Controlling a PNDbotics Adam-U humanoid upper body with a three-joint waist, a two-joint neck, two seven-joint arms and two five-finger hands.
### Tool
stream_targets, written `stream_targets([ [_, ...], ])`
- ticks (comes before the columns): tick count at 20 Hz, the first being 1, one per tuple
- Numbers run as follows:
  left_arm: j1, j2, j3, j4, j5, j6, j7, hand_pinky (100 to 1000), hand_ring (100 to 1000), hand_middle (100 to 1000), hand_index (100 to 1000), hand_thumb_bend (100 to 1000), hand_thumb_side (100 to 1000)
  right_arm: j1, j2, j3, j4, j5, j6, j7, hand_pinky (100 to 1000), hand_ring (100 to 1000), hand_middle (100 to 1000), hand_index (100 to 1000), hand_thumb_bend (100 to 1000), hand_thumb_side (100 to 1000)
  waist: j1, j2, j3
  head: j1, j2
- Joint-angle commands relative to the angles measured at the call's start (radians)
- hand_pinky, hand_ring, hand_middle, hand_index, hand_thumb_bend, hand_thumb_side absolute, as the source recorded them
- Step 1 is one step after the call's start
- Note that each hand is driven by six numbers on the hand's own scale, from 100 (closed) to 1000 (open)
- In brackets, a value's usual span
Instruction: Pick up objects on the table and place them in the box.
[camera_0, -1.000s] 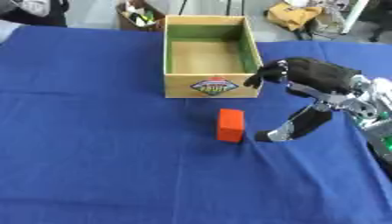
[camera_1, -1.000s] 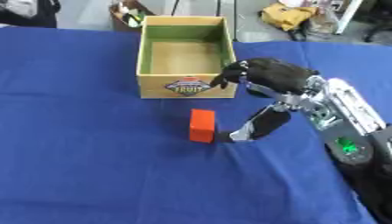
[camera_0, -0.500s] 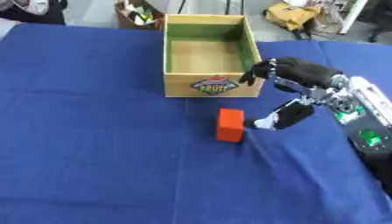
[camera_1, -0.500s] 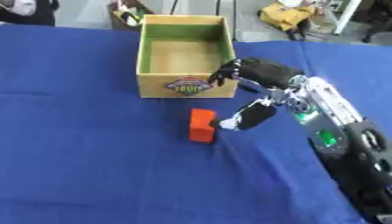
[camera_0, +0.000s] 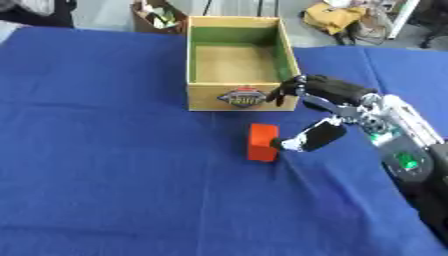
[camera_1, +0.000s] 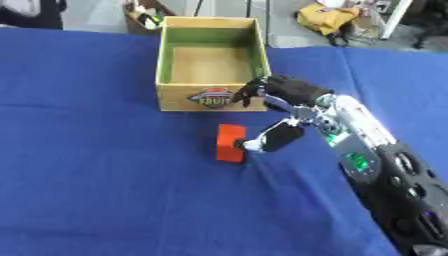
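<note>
Right hand (camera_0: 319, 107) spread wide, thumb tip touching small red-orange rectangular block (camera_0: 262, 142), fingers near open cardboard box (camera_0: 234, 97); likely bracketing block for grasp

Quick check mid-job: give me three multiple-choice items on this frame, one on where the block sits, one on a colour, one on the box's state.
1. Where is the block?
A. Inside the box
B. On the cloth in front of the box
C. Held in the air

2. What colour is the block?
A. Orange-red
B. Green
C. Yellow

3. What is the box's state?
A. Closed
B. Tipped over
C. Open and empty

B: the block lies on the blue cloth, nearer the camera than the box.
A: its faces are orange-red.
C: the bare floor shows, while the right hand reaches beside the block.
</note>
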Motion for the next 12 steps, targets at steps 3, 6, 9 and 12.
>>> stream_targets([
  [3, -0.006, 0.026, 0.001, -0.019, 0.003, 0.004, 0.004, 100, 152, 178, 438, 100, 972, -0.013, 0.005, -0.003, -0.009, -0.001, 0.003, 0.018, 808, 816, 658, 857, 445, 464, 0.003, -0.021, -0.002, 0.0, 0.005],
  [6, -0.007, 0.025, 0.001, -0.019, 0.001, 0.006, 0.005, 100, 152, 178, 438, 100, 972, -0.012, 0.01, -0.002, -0.012, -0.002, 0.005, 0.024, 807, 815, 655, 857, 446, 464, 0.002, -0.021, -0.002, 0.002, 0.004],
  [9, -0.008, 0.025, 0.001, -0.019, 0.001, 0.007, 0.006, 100, 152, 178, 438, 100, 972, -0.011, 0.016, 0.0, -0.008, 0.0, 0.007, 0.031, 806, 815, 653, 858, 442, 459, 0.002, -0.02, -0.001, 0.0, 0.003],
  [12, -0.007, 0.023, 0.0, -0.019, 0.001, 0.007, 0.005, 100, 152, 178, 437, 100, 974, -0.012, 0.027, 0.003, 0.001, 0.007, 0.009, 0.039, 808, 819, 656, 863, 438, 451, 0.002, -0.019, 0.003, -0.004, 0.004],
])
